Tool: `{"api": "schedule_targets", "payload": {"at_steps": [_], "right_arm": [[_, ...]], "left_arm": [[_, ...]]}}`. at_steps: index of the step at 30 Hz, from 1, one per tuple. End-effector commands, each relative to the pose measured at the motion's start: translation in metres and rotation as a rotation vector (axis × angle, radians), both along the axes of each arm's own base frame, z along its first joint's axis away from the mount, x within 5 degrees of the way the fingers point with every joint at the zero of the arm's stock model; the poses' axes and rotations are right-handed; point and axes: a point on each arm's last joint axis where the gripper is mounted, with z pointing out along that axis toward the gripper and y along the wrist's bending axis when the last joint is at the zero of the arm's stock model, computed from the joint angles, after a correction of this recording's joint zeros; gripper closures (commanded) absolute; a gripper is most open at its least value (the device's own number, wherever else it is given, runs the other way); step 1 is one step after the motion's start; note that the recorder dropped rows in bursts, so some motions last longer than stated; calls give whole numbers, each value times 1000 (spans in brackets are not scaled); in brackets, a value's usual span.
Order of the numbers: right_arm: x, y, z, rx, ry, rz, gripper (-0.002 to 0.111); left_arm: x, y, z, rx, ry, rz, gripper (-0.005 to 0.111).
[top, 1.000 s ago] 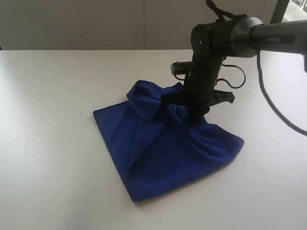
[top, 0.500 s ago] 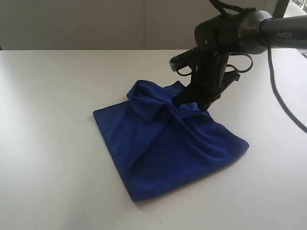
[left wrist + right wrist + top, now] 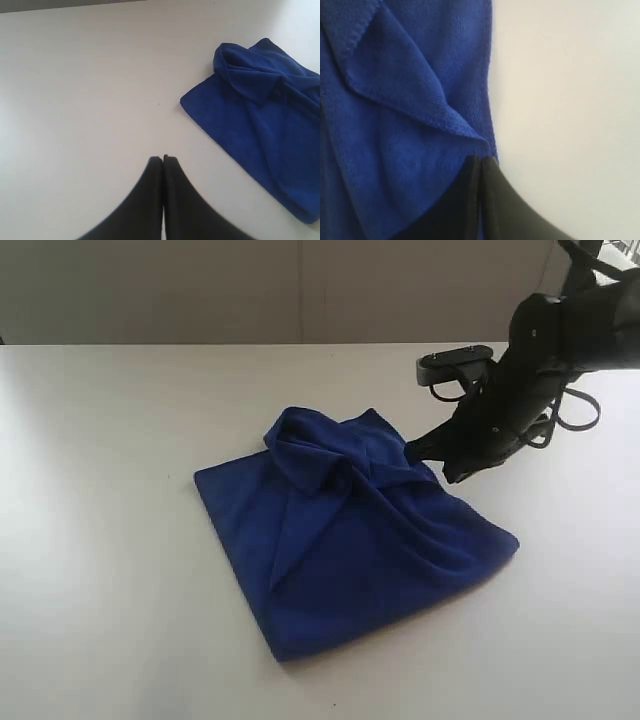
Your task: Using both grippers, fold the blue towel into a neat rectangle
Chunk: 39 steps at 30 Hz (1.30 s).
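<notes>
While the blue towel (image 3: 350, 550) lies rumpled and only partly folded on the white table (image 3: 110, 440), the right gripper (image 3: 422, 451) sits low at the cloth's edge with its fingers pressed together, their tips hovering a little above the hem just beside a bunched ridge of fabric. From that gripper the whole towel spreads away beyond the fingertips, on the side opposite its own arm. The crumpled ridge is the nearest part and the flat, smoother corner lies farthest off. A diagonal crease runs across the cloth from the bunched end toward the flat end, and that line looks to be the towel's longer run as it now lies. The close view from the right wrist shows the clenched tips over the hem, clear of the cloth. The left gripper (image 3: 163, 160), also clenched and holding nothing, hangs over bare table with the towel well apart from it, ahead and off to one side. The right arm is therefore plainly the nearer of the two. Nothing else stands on the table between either gripper and the cloth. The likely obstacle to a neat rectangle is the heaped fold itself, which would probably need spreading before any clean fold.
</notes>
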Motion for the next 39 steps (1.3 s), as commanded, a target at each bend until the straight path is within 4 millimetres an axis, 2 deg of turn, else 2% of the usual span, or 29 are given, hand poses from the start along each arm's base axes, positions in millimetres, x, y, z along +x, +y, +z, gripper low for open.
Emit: {"api": "schedule_targets", "payload": {"at_steps": [1, 3, 5, 6, 10, 12, 18, 19, 27, 31, 35, 39], "right_arm": [[-4, 0, -2, 10, -23, 82, 108], [-6, 7, -1, 73, -12, 137, 108], [-8, 12, 0, 118, -2, 177, 108], [-10, 12, 0, 123, 11, 181, 108], [-11, 12, -1, 127, 26, 186, 108], [-11, 13, -1, 129, 24, 190, 108], [-12, 18, -4, 107, 20, 267, 108], [-12, 21, -4, 93, 21, 284, 108], [-11, 25, 12, -21, -65, 235, 108], [-11, 27, 13, -20, -71, 242, 108], [-13, 27, 2, -22, -15, 256, 108], [-16, 26, -11, -30, 12, 265, 108]], "left_arm": [[0, -5, 3, -137, -3, 20, 107], [8, -15, 0, -218, 56, -41, 107], [32, -30, -16, -254, 198, -146, 107], [51, -38, -28, -296, 282, -181, 107], [88, -53, -57, -368, 400, -248, 107], [101, -62, -72, -383, 446, -265, 107], [129, -89, -124, -283, 541, -205, 107], [135, -99, -132, -265, 563, -218, 107], [168, -140, -130, -260, 572, -325, 107], [173, -168, -126, -264, 596, -425, 107], [168, -190, -139, -218, 623, -486, 107], [169, -194, -160, -162, 669, -504, 107]]}}
